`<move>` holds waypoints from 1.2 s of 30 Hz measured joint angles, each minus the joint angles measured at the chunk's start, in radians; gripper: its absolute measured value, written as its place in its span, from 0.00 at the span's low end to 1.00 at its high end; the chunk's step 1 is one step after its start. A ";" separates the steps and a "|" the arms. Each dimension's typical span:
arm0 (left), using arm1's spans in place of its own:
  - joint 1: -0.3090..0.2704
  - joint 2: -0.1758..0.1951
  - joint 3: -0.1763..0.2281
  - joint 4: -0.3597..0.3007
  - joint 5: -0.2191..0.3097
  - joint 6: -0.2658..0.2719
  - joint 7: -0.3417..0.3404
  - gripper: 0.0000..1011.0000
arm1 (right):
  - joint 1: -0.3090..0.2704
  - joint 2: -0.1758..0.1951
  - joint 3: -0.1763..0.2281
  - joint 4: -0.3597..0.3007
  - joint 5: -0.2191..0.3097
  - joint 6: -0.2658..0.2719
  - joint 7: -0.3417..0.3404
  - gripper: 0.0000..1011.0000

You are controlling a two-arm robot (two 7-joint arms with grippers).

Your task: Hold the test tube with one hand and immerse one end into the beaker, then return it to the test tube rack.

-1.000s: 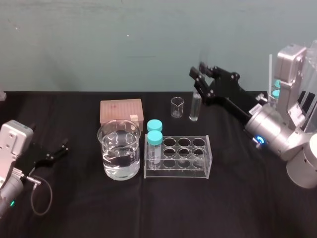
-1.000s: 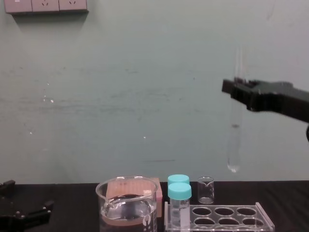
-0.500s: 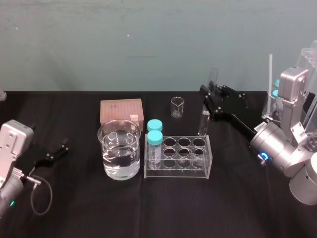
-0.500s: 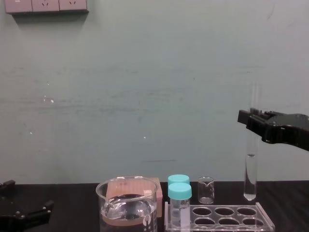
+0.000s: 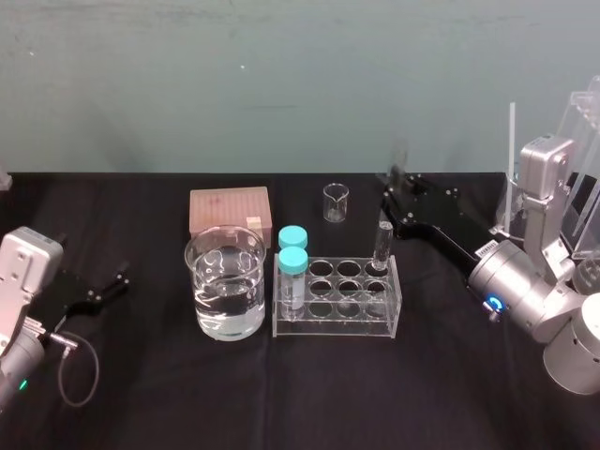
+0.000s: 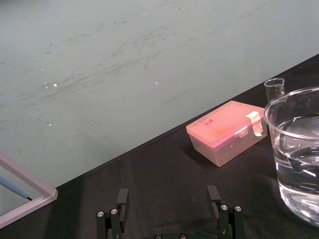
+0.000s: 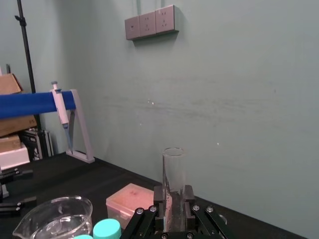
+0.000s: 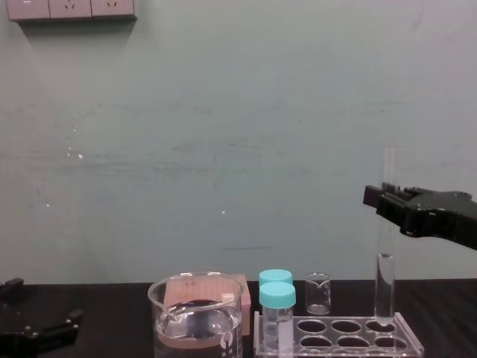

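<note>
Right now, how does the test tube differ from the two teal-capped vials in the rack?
The test tube is capless; the vials wear teal caps. The test tube stands far taller than the vials. The right pincer grips the test tube, whose lower end is in a right-end hole of the test tube rack; the vials stand free at the left end. Both are clear and upright.

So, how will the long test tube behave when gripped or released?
Likely fragile: the test tube is thin glass, so the right gripper should not squeeze hard. Probably slippery, its wall looks smooth. Tall, with only its lower end in the test tube rack, it may lean once released.
</note>
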 joint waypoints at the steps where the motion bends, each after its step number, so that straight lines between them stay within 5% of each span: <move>1: 0.000 0.000 0.000 0.000 0.000 0.000 0.000 0.99 | 0.000 0.000 0.000 0.001 -0.002 0.001 0.000 0.22; 36: 0.000 0.000 0.000 0.000 0.000 0.000 0.000 0.99 | -0.002 -0.026 0.004 0.057 -0.029 -0.020 0.004 0.22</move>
